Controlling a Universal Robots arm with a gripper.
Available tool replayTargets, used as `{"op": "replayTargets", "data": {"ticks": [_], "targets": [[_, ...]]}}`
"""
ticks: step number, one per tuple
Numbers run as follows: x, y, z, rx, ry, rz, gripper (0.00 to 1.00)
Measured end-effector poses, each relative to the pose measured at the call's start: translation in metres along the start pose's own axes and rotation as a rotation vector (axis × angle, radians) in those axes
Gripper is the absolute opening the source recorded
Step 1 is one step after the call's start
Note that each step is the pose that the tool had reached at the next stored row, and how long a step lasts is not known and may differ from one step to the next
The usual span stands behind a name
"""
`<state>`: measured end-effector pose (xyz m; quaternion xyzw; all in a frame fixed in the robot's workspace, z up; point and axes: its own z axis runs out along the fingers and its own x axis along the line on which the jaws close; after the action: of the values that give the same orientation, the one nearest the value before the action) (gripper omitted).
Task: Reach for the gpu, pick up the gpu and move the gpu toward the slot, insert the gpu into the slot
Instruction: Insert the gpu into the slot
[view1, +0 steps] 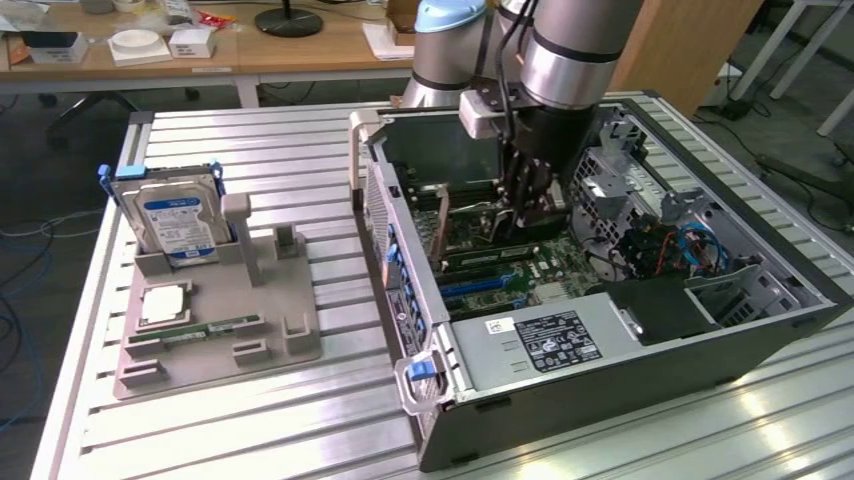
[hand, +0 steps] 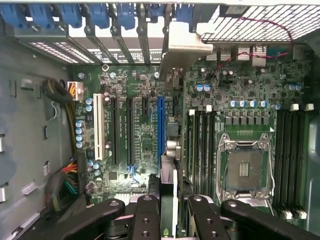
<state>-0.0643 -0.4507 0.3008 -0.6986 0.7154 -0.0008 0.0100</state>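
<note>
My gripper (view1: 530, 205) reaches down into the open computer case (view1: 627, 360) and is shut on the gpu (hand: 170, 172). The wrist view looks along the thin card's edge between the two black fingers (hand: 146, 212). Its silvery end bracket (hand: 183, 46) stands at the case's rear wall among the blue card latches. The card hangs upright over the green motherboard, right alongside the long blue slot (hand: 160, 127). Whether its lower edge touches a slot I cannot tell. In the exterior view the gpu (view1: 433, 225) is held on edge in the gripper.
On the grey fixture (view1: 220, 320) at the exterior view's left stand a blue-labelled hard drive (view1: 178, 220) and a green memory stick (view1: 200, 328). Inside the case lie the processor socket (hand: 245, 170), memory slots (hand: 200, 145), coloured power cables (hand: 67, 90) and the power supply (view1: 554, 340).
</note>
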Motion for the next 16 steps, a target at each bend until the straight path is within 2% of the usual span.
{"op": "replayTargets", "data": {"ticks": [2,4,7,13,16], "targets": [[0.0,0.0006,0.0029,0.0008,-0.0004,-0.005,0.26],[0.0001,0.0015,0.0045,0.0071,-0.0004,-0.009,0.26],[0.0001,0.0022,0.0052,0.0111,-0.0003,-0.012,0.26],[0.0003,0.0027,0.0071,0.0168,-0.0005,-0.012,0.26],[0.0003,0.0031,0.0076,0.017,-0.0007,-0.012,0.26]]}}
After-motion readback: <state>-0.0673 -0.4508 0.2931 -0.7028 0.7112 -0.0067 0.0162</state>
